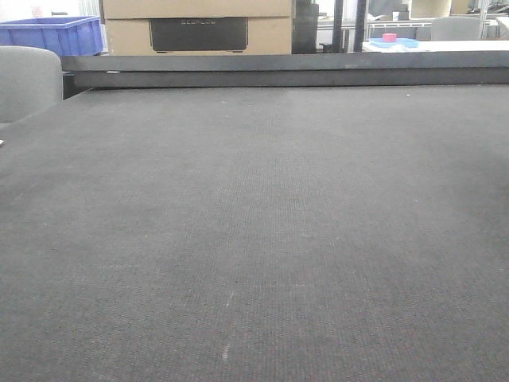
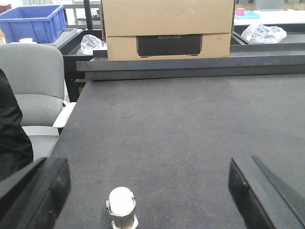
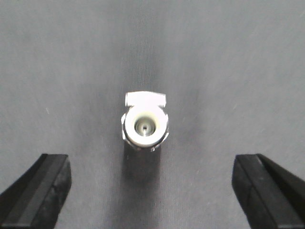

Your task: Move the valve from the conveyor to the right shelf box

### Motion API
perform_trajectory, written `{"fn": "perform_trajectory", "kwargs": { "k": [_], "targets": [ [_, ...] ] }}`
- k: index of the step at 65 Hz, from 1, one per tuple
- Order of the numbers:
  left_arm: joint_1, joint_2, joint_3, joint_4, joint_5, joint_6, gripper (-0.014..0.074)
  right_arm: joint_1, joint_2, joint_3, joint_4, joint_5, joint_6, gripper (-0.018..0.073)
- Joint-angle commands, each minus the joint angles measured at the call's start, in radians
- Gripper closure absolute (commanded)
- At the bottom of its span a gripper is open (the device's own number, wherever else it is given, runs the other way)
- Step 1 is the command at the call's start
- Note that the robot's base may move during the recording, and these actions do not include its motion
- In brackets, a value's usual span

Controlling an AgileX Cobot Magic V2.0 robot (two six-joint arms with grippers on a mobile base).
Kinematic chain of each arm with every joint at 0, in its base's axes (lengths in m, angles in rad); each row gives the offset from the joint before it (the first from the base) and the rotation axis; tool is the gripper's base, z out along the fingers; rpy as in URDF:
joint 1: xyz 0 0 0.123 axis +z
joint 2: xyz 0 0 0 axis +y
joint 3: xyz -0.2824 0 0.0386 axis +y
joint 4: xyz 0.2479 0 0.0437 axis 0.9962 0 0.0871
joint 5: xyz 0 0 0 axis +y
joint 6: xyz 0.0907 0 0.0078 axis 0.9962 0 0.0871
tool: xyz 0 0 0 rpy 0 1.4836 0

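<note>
The conveyor lies bare around the valve; a rail bounds its far edge.

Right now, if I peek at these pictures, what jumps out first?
A small white and silver valve stands alone on the wide dark grey woven conveyor belt, framed by the wide-open black fingers of the right gripper. Behind the belt sits a big brown cardboard box, with a bright blue plastic bin to its left.
</note>
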Motion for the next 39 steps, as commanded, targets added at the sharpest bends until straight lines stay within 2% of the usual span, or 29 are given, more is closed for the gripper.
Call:
{"fn": "perform_trajectory", "kwargs": {
  "k": [1,11,20,39],
  "targets": [
    [-0.007,0.0,-0.007,-0.006,-0.013,-0.007,0.0015,0.002,0.076,-0.024,-0.013,0.031,-0.026,-0.001],
    [-0.007,0.0,-0.007,-0.006,-0.013,-0.007,0.0015,0.002,0.191,-0.024,-0.013,0.033,-0.035,-0.001],
    [-0.007,0.0,-0.007,-0.006,-0.013,-0.007,0.0015,0.002,0.288,-0.024,-0.013,-0.018,-0.037,-0.001],
    [-0.007,0.0,-0.007,-0.006,-0.013,-0.007,0.0015,0.002,0.409,-0.024,-0.013,-0.037,-0.042,-0.0004]
  ]
}}
